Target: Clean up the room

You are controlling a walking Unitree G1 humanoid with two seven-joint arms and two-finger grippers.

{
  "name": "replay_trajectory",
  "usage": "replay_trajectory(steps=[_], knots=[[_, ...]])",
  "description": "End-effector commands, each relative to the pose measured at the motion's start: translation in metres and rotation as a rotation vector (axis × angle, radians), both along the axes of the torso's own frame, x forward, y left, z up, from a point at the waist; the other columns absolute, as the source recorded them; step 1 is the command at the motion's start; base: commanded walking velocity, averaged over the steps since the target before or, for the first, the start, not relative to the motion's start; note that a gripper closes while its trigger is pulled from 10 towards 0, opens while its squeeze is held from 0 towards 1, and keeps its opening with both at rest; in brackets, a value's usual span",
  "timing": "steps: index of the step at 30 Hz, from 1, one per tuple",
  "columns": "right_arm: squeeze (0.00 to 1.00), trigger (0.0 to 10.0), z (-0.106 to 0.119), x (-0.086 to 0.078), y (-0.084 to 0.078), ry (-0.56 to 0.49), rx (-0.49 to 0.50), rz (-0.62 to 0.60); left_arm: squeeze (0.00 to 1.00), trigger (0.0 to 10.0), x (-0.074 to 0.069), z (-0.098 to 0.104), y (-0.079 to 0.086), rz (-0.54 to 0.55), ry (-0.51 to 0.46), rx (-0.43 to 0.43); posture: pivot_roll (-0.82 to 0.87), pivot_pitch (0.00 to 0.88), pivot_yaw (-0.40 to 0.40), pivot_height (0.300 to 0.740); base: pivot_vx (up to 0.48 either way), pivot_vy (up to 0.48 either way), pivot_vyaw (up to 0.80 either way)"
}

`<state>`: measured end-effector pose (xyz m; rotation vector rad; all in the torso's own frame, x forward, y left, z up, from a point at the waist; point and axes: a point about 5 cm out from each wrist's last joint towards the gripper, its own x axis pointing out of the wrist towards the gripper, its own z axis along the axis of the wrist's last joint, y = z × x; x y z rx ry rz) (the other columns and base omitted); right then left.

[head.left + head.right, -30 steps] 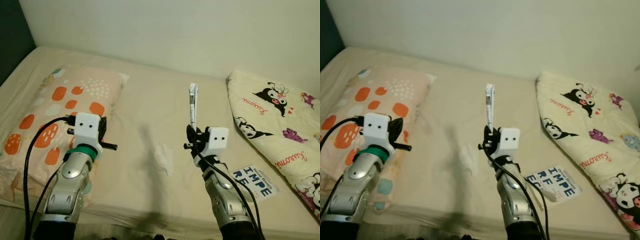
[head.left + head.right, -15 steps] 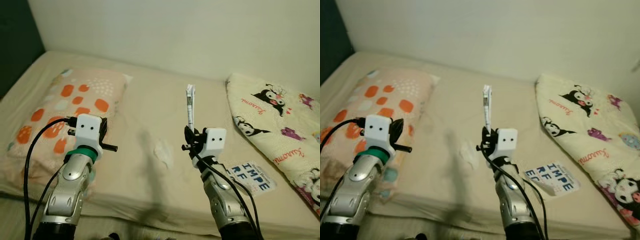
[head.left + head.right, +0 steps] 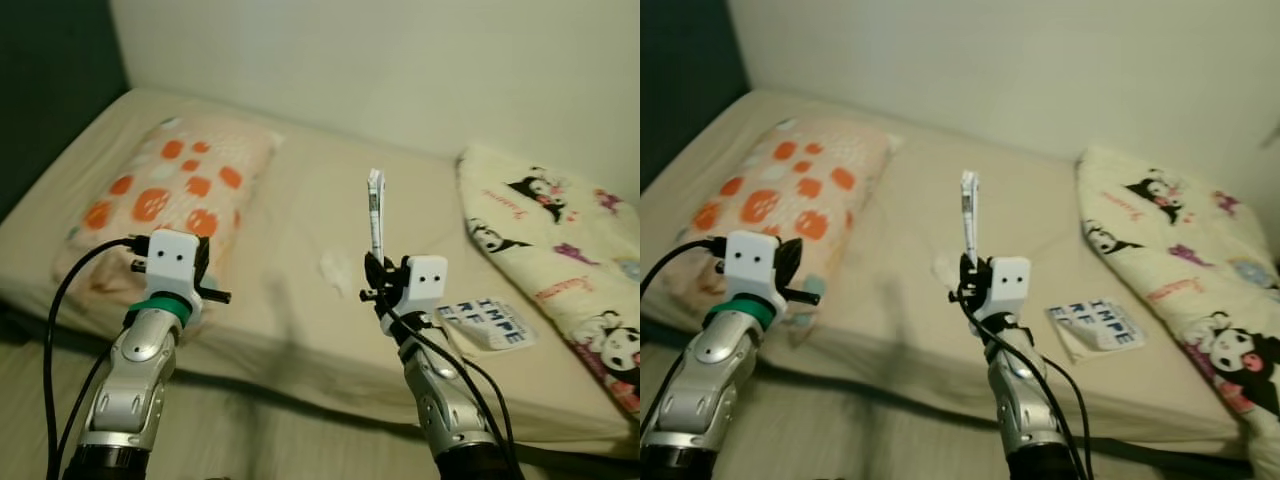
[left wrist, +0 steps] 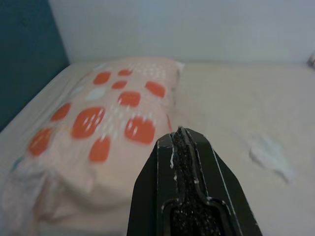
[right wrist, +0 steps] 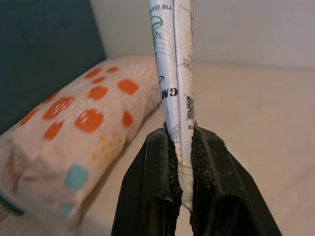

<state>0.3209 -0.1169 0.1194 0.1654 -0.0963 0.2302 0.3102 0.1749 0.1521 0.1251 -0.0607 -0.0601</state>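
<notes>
- Packet, thin and folded, stands upright, long axis vertical, clamped in my right claw above the bed edge.
- Left claw pressed closed, empty.
- Crumpled tissue lies ahead, nearer my right claw; I judge it next.

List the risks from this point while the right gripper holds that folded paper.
1. The right gripper pinches only the lower end of the folded paper, which stands tall above the fingers; it may flop or slip out while walking.
2. A crumpled tissue and a book lie on the bed and could be left behind.
</notes>
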Motion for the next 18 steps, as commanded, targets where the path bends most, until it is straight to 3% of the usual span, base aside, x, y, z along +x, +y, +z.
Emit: replay_trajectory(steps=[1,6,13,18], knots=[[0.00,10.0,-0.007,-0.003,-0.005,0.027,-0.019,-0.013,0.00,10.0,-0.001,-0.005,-0.007,-0.023,0.018,0.005,0.08,0.028,-0.074,0.726,-0.281,0.000,0.00],[0.00,10.0,-0.012,-0.003,-0.002,0.048,-0.066,0.022,0.00,10.0,-0.001,-0.011,-0.007,-0.021,0.043,0.014,0.08,0.028,-0.074,0.726,-0.112,0.000,0.00],[0.00,10.0,-0.012,-0.002,-0.006,0.037,-0.087,0.010,0.00,10.0,-0.005,-0.028,-0.016,-0.073,0.151,0.041,0.08,0.021,-0.078,0.726,0.000,0.000,0.79],[0.00,10.0,-0.019,-0.004,-0.008,0.054,-0.114,0.018,0.00,10.0,-0.006,-0.033,-0.021,-0.104,0.174,0.071,0.08,0.007,-0.081,0.726,0.000,0.000,0.79]])
